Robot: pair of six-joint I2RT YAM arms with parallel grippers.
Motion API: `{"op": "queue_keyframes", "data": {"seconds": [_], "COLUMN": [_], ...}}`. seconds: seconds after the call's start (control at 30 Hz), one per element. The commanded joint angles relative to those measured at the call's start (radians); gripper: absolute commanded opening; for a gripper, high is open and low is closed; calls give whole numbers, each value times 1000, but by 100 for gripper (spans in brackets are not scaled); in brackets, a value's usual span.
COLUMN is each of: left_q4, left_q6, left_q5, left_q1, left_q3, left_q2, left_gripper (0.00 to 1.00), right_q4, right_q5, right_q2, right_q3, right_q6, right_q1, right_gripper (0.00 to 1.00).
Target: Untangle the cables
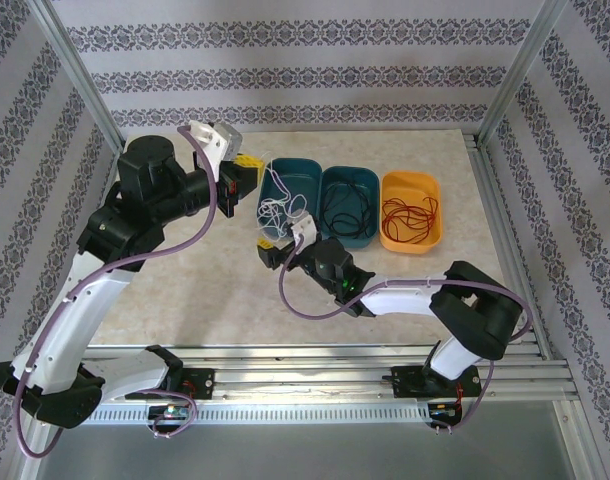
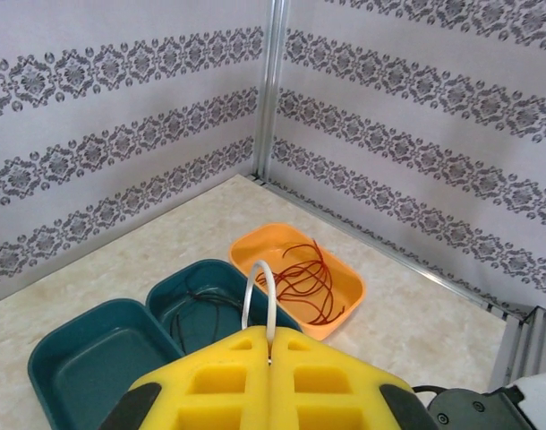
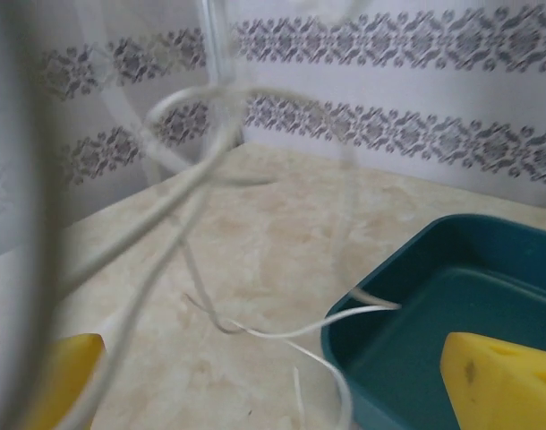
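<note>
White cable (image 3: pixel 179 186) hangs through wide right hand (image 3: pixel 277 376), tail over tray (image 3: pixel 488 278) rim | left hand (image 2: pixel 270 342) pinches it | risk: rim snag

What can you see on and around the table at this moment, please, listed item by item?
left teal bin: one, teal, leftmost of the row at mid-table
middle teal bin: one, teal, between the other two bins
orange bin: one, orange, rightmost of the row
white cable: one, white, hanging over the left teal bin, one strand crossing its rim
black cable: one, black, coiled in the middle teal bin
red cable: one, red, coiled in the orange bin
table: one, beige marbled
left claw: one, yellow fingers, shut on the white cable
right claw: one, yellow fingers, open, beside the left teal bin
</note>
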State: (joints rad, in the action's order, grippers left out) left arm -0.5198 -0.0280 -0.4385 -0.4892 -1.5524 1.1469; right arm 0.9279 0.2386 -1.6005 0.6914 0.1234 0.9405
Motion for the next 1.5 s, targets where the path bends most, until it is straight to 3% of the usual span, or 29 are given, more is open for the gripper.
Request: {"op": "queue_keyframes", "data": {"seconds": [0.0, 0.27, 0.33, 0.4, 0.5, 0.73, 1.1, 1.33, 1.47], "left_q4": [7, 10, 9, 12, 17, 12, 101, 118, 123], "left_q6": [-24, -46, -47, -50, -52, 5, 45, 82, 61], "left_q5": [-47, -89, -96, -111, -105, 125, 325, 394, 359], "left_q1": [4, 4, 4, 4, 4, 22, 82, 128, 168], "left_q3": [-27, -27, -28, -26, -19, -48, -119, -219, -260], "left_q2": [-22, -34, -34, -35, -39, -37, 21, 70, 99], "left_gripper": [0, 0, 0, 0, 0, 0, 0, 0, 0], "right_q4": [170, 251, 263, 264, 258, 200, 121, 16, -68], "right_q5": [90, 0, -22, -31, -45, -8, 104, 138, 130], "right_q2": [-15, -21, -22, -19, -9, 46, 180, 294, 375], "right_q3": [12, 17, 13, 12, 9, -86, -334, -492, -548], "right_q6": [-12, -37, -26, -18, -16, 16, 158, 262, 304], "right_q1": [8, 8, 9, 9, 7, 5, 7, 7, 7], "right_gripper": [98, 98, 93, 80, 48, 0, 0, 0, 0]}}
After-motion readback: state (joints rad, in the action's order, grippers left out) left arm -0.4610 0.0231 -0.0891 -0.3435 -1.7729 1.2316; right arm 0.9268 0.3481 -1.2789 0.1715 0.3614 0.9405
